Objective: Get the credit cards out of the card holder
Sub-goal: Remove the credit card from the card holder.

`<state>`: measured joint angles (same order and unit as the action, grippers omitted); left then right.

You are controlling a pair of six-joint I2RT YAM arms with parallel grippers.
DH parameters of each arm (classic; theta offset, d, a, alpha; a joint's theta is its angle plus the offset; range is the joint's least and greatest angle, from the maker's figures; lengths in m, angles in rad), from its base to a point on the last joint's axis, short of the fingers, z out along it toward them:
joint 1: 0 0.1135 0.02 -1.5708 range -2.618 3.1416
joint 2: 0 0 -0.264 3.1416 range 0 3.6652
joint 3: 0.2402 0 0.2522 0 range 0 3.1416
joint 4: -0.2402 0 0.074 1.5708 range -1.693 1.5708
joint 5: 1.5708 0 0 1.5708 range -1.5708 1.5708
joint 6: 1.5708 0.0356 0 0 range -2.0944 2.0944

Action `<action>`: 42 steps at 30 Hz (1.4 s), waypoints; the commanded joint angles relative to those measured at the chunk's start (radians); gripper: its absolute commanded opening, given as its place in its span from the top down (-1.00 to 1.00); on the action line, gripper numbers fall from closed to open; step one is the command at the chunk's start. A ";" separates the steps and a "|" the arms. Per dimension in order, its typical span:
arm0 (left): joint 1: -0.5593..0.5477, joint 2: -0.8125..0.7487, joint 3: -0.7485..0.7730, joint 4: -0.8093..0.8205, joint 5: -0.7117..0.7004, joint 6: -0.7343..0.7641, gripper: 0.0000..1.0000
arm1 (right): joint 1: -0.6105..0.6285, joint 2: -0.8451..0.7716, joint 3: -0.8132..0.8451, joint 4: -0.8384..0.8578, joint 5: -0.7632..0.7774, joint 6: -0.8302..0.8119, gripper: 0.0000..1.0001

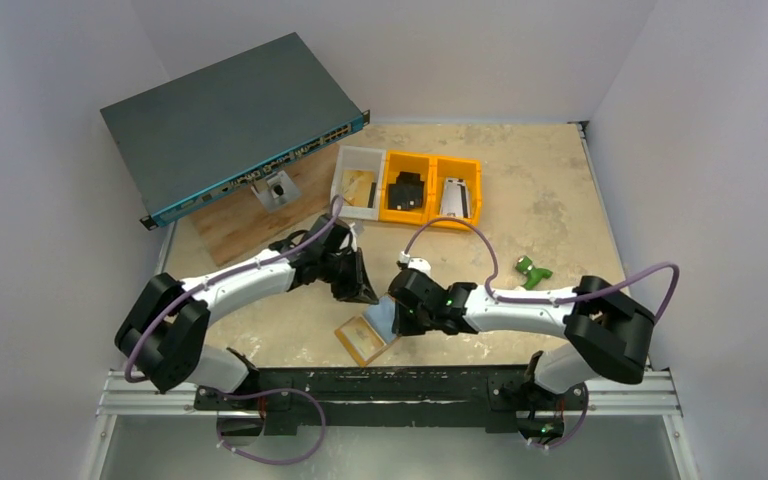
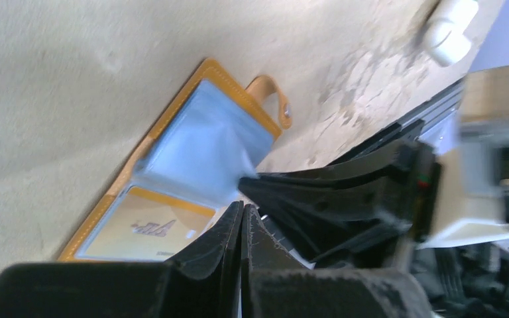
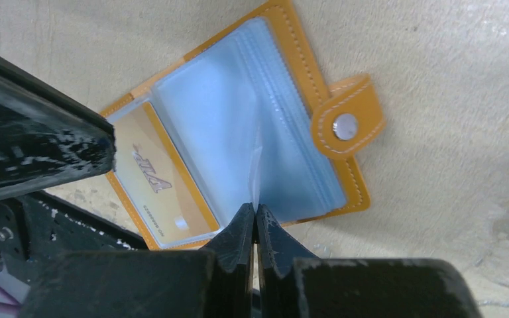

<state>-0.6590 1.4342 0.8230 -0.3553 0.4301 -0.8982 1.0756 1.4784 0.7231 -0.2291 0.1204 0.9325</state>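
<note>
Card holder (image 1: 362, 340) lies open on the tabletop (image 1: 560, 200) at 6 o'clock, close to the near edge between your two arms, pale blue inside facing up. From the right wrist view you see its snap tab (image 3: 344, 126) sticking out at 3 o'clock, and a gold card (image 3: 156, 179) under clear plastic in the half at 8 o'clock. Your right fingers (image 3: 237, 233) are pressed together on the edge of one clear sleeve (image 3: 258, 165), which stands up from the stack of sleeves. Your left fingers (image 2: 228, 228) are also pressed together, with nothing visible between them; they hang just beyond the holder at its 12 o'clock, close to the right fingers. You cannot tell whether they touch the holder.

Farther out, a small green object (image 1: 533, 270) sits at 3 o'clock. At 12 o'clock stand a pale bin (image 1: 360, 152) and two orange bins (image 1: 430, 158) in a row, each with something inside. At 10 o'clock a blue-grey network switch (image 1: 230, 110) rests partly over a wooden board (image 1: 245, 225).
</note>
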 commanded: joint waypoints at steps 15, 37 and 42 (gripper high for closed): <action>-0.032 -0.161 -0.290 -0.175 -0.238 0.022 1.00 | 0.012 -0.122 0.135 -0.021 0.029 -0.116 -0.01; 0.014 0.089 -0.113 -0.114 -0.211 0.040 1.00 | 0.032 0.142 0.264 -0.122 -0.061 -0.240 -0.17; 0.063 0.149 -0.046 -0.111 -0.204 0.055 1.00 | 0.017 0.163 0.252 -0.111 -0.068 -0.228 -0.17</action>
<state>-0.6331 1.5333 0.7334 -0.4904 0.2848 -0.8715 1.1053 1.6341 0.9497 -0.3370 0.0364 0.7055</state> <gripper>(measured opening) 0.003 0.587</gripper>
